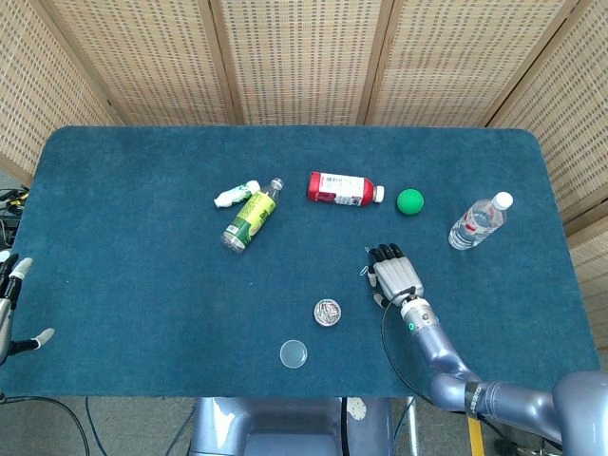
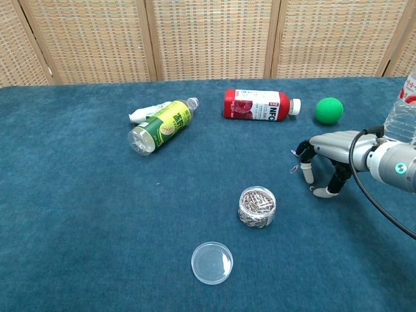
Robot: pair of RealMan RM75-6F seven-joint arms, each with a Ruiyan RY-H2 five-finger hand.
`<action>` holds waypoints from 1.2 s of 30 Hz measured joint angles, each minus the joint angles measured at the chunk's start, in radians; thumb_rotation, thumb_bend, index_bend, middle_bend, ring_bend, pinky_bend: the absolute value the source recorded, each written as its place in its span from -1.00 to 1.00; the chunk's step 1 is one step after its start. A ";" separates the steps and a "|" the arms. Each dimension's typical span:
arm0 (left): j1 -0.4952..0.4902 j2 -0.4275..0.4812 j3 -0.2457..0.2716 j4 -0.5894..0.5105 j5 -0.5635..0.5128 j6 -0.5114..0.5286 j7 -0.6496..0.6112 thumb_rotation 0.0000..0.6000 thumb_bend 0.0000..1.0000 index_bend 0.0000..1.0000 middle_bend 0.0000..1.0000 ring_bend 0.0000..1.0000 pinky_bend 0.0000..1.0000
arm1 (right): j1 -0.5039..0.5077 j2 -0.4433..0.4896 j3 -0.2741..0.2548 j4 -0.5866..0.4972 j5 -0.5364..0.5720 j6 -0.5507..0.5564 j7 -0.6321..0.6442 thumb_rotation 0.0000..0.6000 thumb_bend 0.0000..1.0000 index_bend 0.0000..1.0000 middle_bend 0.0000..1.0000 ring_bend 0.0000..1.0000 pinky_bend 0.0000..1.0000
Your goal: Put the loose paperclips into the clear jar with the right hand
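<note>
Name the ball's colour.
Green; the ball shows best in the chest view.

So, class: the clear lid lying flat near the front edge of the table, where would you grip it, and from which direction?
Grip the clear lid at its rim, coming straight down from above, with fingertips on opposite sides. It lies flat on the table and looks shallow, so only the thin edge gives purchase. The open space around it, apart from the jar, probably leaves room.

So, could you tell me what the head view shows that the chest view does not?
Only the head view shows the left hand off the table's left edge, and the whole water bottle. Both views show a paperclip at the right hand. Both share the jar of paperclips, its lid, the green ball and the lying bottles.
</note>
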 measured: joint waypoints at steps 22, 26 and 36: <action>-0.002 -0.005 0.002 0.001 -0.003 -0.003 0.012 1.00 -1.00 -1.00 -1.00 -1.00 -1.00 | -0.017 0.019 -0.021 0.022 0.026 -0.013 -0.030 1.00 -0.30 0.23 -0.77 -1.00 -0.98; -0.002 -0.005 0.002 0.001 -0.002 -0.003 0.009 1.00 -1.00 -1.00 -1.00 -1.00 -1.00 | -0.019 0.016 -0.019 0.024 0.016 -0.010 -0.025 1.00 -0.16 0.26 -0.77 -1.00 -0.98; -0.002 -0.004 0.003 -0.001 0.000 -0.002 0.010 1.00 -1.00 -1.00 -1.00 -1.00 -1.00 | -0.020 0.020 -0.014 0.010 0.005 -0.004 -0.026 1.00 0.05 0.28 -0.76 -1.00 -0.98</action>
